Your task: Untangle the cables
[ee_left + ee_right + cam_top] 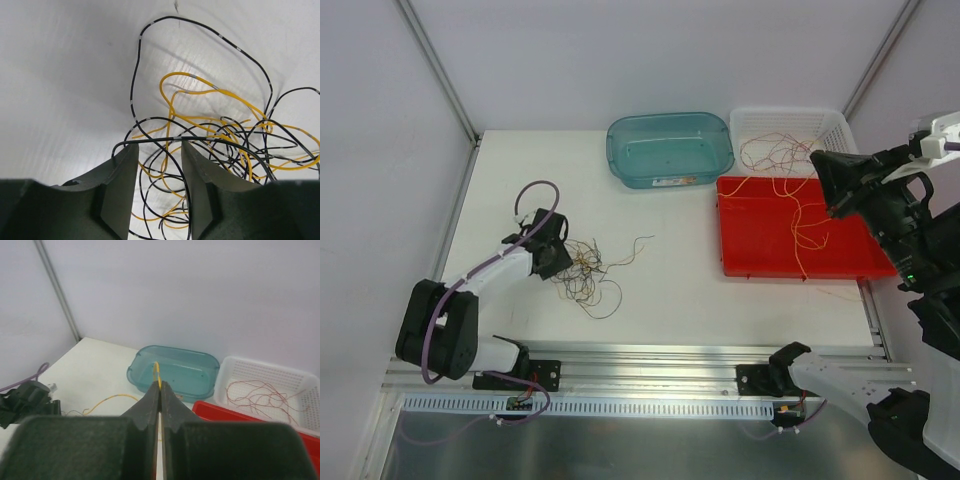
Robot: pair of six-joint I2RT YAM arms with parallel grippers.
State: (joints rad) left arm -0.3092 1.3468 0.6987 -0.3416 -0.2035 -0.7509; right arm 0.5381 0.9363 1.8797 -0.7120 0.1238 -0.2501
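– Top external: cables [588,278] tangled mid-table, bare tabletop [700,300] around, red tray [850,264] at right edge?
– Yes; left gripper [157,150] low, jaws apart astride tangle; right gripper [160,385] raised, pinched shut on yellow cable [157,371].

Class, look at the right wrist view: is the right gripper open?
No, the right gripper is shut, its two sides pressed together and pinching a yellow cable at the tip.

Left arm [500,265]: white links, black joints, purple hose [538,184]; right tool [160,386] dark, wedge-shaped.
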